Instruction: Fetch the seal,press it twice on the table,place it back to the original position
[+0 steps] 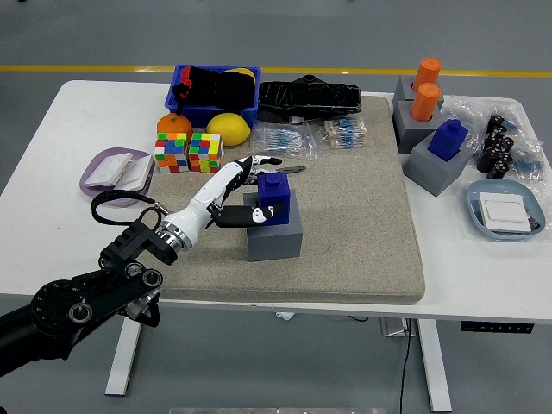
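Note:
A blue seal [276, 200] stands in a grey block holder [274, 237] on the beige mat [362, 233], left of centre. It sits slightly raised and tilted in the holder. My left hand [264, 190] reaches in from the lower left and is shut on the seal. The thumb presses its near side and the fingers [259, 163] wrap over its far side. The right hand is out of view.
Behind the hand are two Rubik's cubes [189, 152], an orange [173, 123], a lemon [228, 128] and a blue bin [214, 93]. A purple tray [101, 164] lies at left. At right stand a second blue seal [448, 138] on a holder, orange cylinders [425, 89] and a blue dish [505, 211].

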You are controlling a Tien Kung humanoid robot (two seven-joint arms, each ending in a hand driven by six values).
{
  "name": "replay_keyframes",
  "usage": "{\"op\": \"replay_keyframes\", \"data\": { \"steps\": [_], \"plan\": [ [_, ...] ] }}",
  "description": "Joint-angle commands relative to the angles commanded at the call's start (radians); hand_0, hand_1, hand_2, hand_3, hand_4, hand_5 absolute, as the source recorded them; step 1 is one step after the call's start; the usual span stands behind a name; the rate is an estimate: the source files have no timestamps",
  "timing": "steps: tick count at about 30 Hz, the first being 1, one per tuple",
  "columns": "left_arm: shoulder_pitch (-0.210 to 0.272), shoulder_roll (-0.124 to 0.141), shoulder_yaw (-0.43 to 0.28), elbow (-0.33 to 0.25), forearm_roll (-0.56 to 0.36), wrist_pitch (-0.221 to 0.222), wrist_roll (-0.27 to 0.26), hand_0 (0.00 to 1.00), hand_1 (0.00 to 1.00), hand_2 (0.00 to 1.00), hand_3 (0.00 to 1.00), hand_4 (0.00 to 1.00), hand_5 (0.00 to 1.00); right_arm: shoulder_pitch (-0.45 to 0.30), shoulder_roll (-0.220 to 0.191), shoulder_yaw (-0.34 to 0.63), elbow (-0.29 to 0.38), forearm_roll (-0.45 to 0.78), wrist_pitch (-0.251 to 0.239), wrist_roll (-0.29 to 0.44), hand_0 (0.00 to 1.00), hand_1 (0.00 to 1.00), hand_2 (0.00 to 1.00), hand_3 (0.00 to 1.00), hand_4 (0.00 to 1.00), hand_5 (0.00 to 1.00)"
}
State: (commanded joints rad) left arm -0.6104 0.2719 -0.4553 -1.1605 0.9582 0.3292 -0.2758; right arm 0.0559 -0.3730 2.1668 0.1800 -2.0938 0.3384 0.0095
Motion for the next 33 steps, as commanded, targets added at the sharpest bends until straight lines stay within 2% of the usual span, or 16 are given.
{"op": "replay_keyframes", "data": {
  "steps": [9, 12, 16, 22, 33],
  "plan": [
    [-0.011, 0.019, -0.05, -0.025, 0.012, -0.002, 0.005, 0.694, 0.516, 0.582, 0.811, 0.649, 0.002, -0.002, 0.0, 0.005, 0.0, -0.001, -0.001, -0.001, 0.922, 0.828, 0.832, 0.848, 0.998, 0.81],
    [-0.014, 0.032, -0.079, -0.033, 0.022, -0.002, 0.006, 0.692, 0.515, 0.575, 0.809, 0.642, 0.002, -0.003, 0.001, 0.008, 0.0, -0.002, 0.0, -0.002, 0.922, 0.827, 0.832, 0.849, 0.998, 0.81],
    [-0.023, 0.064, -0.103, -0.033, 0.032, -0.003, 0.01, 0.692, 0.515, 0.575, 0.809, 0.642, 0.002, -0.004, 0.001, 0.013, 0.0, -0.003, -0.001, -0.002, 0.922, 0.827, 0.832, 0.849, 0.998, 0.81],
    [-0.008, 0.101, -0.14, 0.007, 0.03, 0.002, 0.002, 0.687, 0.514, 0.566, 0.807, 0.637, 0.002, -0.004, 0.004, 0.023, 0.0, -0.008, 0.001, -0.002, 0.922, 0.827, 0.83, 0.851, 0.998, 0.811],
    [0.038, 0.118, -0.167, 0.085, 0.016, 0.012, -0.022, 0.676, 0.513, 0.565, 0.803, 0.63, 0.002, -0.004, 0.005, 0.032, 0.0, -0.015, 0.001, 0.0, 0.922, 0.826, 0.83, 0.849, 0.998, 0.809]
  ]
}}
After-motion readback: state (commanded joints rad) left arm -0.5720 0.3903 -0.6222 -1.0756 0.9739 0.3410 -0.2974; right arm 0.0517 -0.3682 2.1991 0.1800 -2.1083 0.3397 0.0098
